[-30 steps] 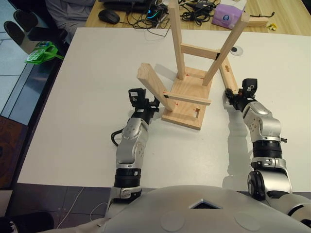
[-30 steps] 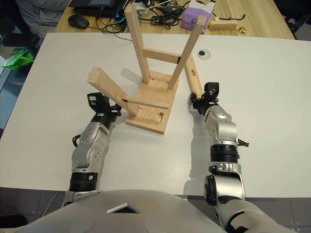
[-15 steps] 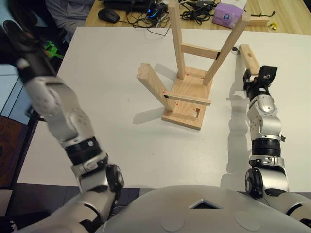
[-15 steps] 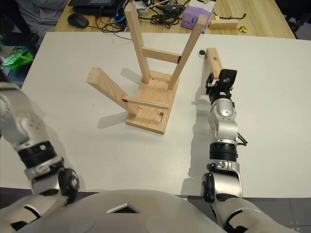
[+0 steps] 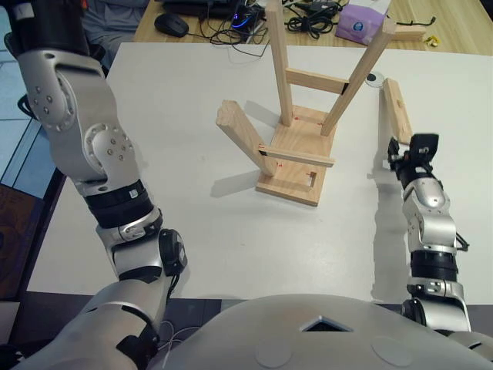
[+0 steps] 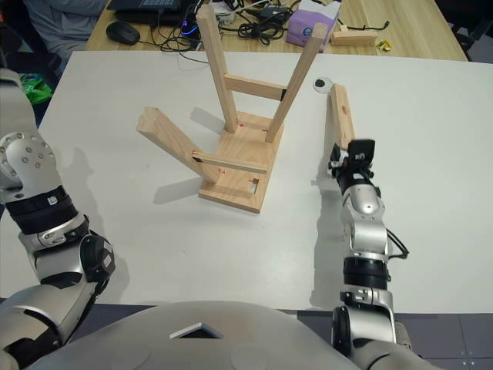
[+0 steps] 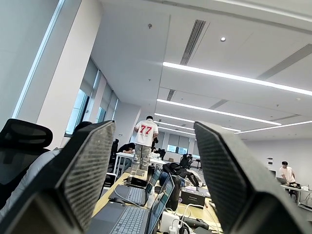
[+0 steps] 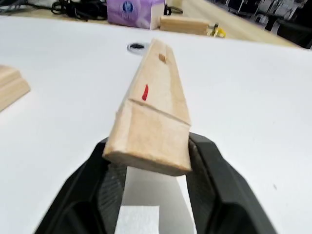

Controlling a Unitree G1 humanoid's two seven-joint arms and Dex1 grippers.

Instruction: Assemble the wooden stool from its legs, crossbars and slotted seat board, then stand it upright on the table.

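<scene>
Fitting the last leg looks to us like the step in hand. The right claw (image 8: 148, 161) is closed on the near end of the loose leg (image 8: 156, 92), which lies flat on the white surface (image 5: 192, 231) at the right of the frame, well apart from the rest of the stool and pointing away from us and slightly to the left.

The slotted seat board (image 5: 286, 181) lies upside down at centre frame. The left claw (image 7: 156, 180) is held high at the upper left, its fingers (image 7: 83, 175) partly open around nothing, aimed at the room's ceiling.

We judge the next move calls for lifting the loose leg, turning it upright and carrying it left to the open slot (image 5: 311, 179) at the board's near corner. It would also have to line up with the free end of the lower crossbar (image 5: 296, 158).

Counting parts, we find:
- one seat board
- four legs: two standing in the board, the left one (image 5: 279, 62) and the right one (image 5: 358, 73), one tilted leg (image 5: 243, 139) leaning out to the left, and the loose one
- two crossbars: the lower one on the tilted leg, and the upper crossbar (image 5: 316, 79) joining the standing pair

A further wooden block (image 8: 183, 24) lies on the desk beyond; we cannot tell whether it belongs to the stool
</scene>
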